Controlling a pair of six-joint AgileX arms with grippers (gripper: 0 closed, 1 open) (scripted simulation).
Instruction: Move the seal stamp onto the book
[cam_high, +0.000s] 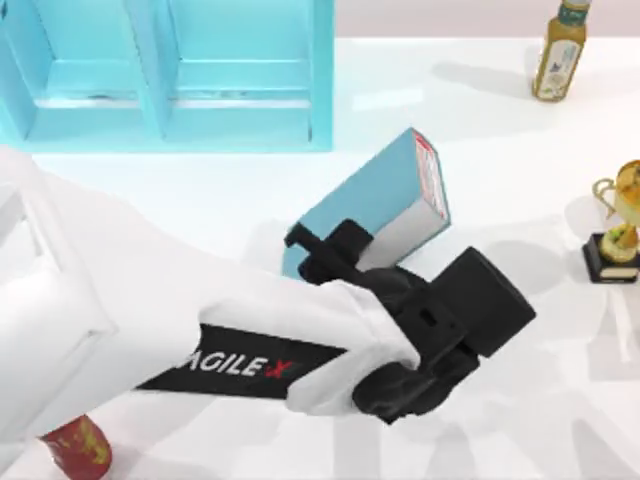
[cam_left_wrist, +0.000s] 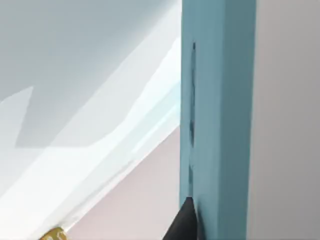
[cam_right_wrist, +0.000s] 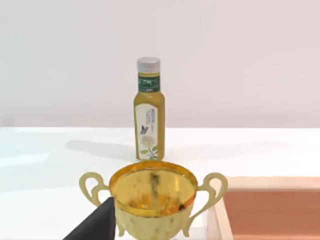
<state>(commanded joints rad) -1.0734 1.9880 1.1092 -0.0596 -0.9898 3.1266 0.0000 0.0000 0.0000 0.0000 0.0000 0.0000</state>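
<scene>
- Seal stamp: hidden, by my judgement under the left gripper (cam_high: 325, 250). Can't tell whether it is held.
- Left gripper hangs over the lower-left end of the book (cam_high: 385, 195). Grip state: can't tell.
- Book lies at the table's middle, long axis diagonal from lower-left to upper-right, white page side toward the gripper.
- Left arm is the nearer one. The right arm is parked at the table's right by the trophy (cam_right_wrist: 152, 200).
- Judgement: if the stamp is held, the drop spot on the cover is up-right of the gripper, along the book's axis.
</scene>
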